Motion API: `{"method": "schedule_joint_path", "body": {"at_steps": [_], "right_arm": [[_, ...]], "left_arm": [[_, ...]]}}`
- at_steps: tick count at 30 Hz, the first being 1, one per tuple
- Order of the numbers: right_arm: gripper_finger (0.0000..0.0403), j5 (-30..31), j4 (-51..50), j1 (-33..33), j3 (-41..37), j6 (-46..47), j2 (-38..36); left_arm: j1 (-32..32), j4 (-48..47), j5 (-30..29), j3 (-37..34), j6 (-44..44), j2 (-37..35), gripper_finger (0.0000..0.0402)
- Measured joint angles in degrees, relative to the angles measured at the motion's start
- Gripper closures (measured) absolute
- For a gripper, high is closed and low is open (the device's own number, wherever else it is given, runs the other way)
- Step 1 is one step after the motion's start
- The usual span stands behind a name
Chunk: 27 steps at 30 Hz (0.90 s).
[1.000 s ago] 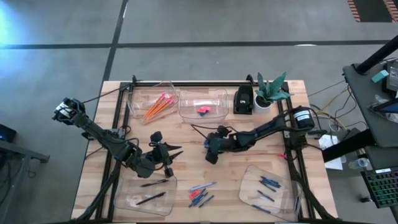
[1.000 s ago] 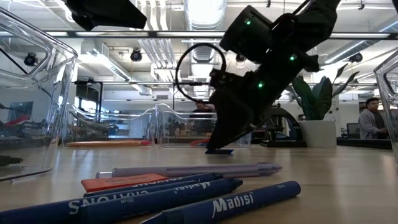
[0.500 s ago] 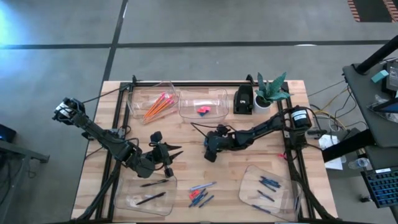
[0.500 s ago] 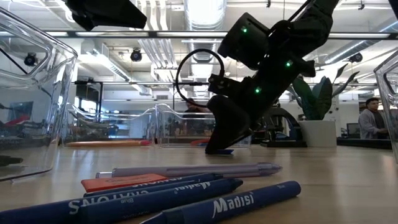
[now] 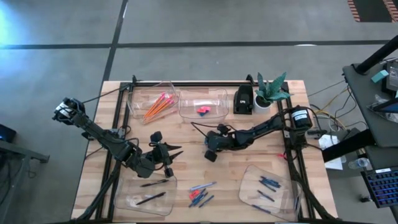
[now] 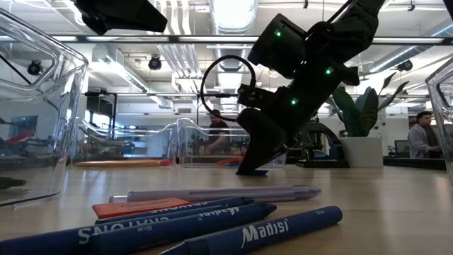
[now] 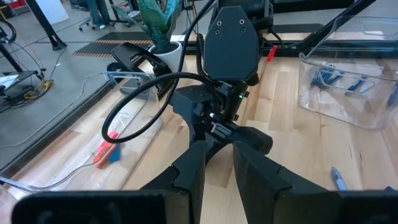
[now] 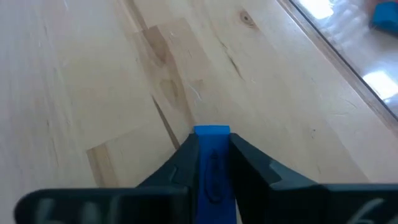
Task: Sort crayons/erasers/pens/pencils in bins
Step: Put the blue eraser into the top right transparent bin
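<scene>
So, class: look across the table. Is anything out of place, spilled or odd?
Nothing is spilled or damaged. A loose pile of crayons and pens lies on the bare table between the two near bins, still unsorted. The right claw is shut on a blue eraser at mid-table, outside any bin.

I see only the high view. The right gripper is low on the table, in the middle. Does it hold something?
Observer: Yes. In the right wrist view, the right gripper is shut on a blue eraser.
Operator: Is it lifted already?
Observer: In the low view, the fingertips are down at the table, a blue piece under them.
Operator: And the left gripper?
Observer: The left gripper holds nothing between its fingers; they point at the right arm.
</scene>
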Motion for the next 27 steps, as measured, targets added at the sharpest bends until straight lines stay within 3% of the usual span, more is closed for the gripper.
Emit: {"method": "schedule_joint_path", "body": {"at_steps": [17,27], "right_arm": [[0.0347,-2.40,-3.81,-0.01,2.26,-4.37,-8.69],[0.0346,2.47,-2.69,-4.42,2.47,-10.65,-17.41]], "left_arm": [[0.00,-0.02,0.00,0.00,-0.01,0.00,0.0331],[0.00,0.06,-0.01,0.00,-0.03,0.00,0.0331]]}}
